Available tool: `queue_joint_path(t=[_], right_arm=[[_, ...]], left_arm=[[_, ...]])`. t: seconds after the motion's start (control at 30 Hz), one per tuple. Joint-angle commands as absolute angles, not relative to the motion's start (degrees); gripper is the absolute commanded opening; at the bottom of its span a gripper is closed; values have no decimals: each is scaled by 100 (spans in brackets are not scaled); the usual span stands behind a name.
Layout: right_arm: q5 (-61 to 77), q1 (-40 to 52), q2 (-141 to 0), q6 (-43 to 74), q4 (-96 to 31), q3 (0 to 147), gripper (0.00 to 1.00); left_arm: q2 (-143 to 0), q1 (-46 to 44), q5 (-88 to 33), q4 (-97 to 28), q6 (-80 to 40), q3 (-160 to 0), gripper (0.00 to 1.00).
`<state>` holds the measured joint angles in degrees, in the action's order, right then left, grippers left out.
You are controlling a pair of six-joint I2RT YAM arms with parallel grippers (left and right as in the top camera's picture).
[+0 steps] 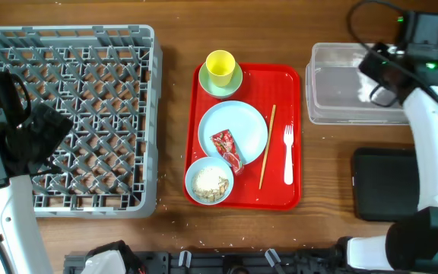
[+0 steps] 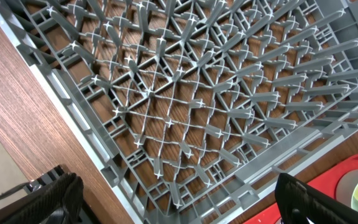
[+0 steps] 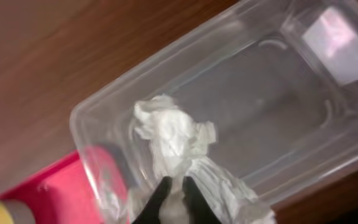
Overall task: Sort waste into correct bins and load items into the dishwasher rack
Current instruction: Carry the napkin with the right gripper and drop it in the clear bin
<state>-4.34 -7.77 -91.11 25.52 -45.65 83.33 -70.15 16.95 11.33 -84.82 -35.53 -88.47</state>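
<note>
One of each sits on the red tray: yellow cup on green saucer, blue plate carrying the red wrapper, blue bowl of rice scraps, fork, chopstick. One rack lies left, one clear tub far right, one black tray near right. Your right gripper reaches down over the tub, fingertips pinched on the crumpled white paper inside it. Your left gripper hovers over the rack, fingers spread wide, holding nothing.

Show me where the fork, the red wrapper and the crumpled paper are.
fork [image 1: 287, 160], overhead view, mid handle.
red wrapper [image 1: 227, 147], overhead view, its centre.
crumpled paper [image 3: 173, 134], right wrist view, upper bunch.
</note>
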Motion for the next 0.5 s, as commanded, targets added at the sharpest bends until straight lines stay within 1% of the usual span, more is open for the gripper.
queue_joint_path(t=[0.0,0.03,0.07,0.13,0.17,0.23,0.33,0.4,0.47], right_arm=[[475,-843,-9461,2130,-4289,8399,63],[648,-845,-9581,2095,-4206,8399,81],[878,-843,-9701,1981,-4123,8399,90],[1518,-843,-9754,1688,-4093,8399,98],[1846,-845,-9732,1645,-4106,8401,98],[3050,-843,-9612,1455,-4187,8401,97],[5325,-722,-9349,740,-4694,8401,96],[5645,-287,-9275,738,-5334,8399,97],[5207,499,-9288,746,-5690,8344,87]], left_arm=[[-6976,1721,1227,-8471,-3649,-8917,100],[-6976,1721,1227,-8471,-3649,-8917,100],[-6976,1721,1227,-8471,-3649,-8917,100],[-6976,1721,1227,-8471,-3649,-8917,100],[-6976,1721,1227,-8471,-3649,-8917,100],[-6976,1721,1227,-8471,-3649,-8917,100],[-6976,1721,1227,-8471,-3649,-8917,100],[-6976,1721,1227,-8471,-3649,-8917,100],[-6976,1721,1227,-8471,-3649,-8917,100]])
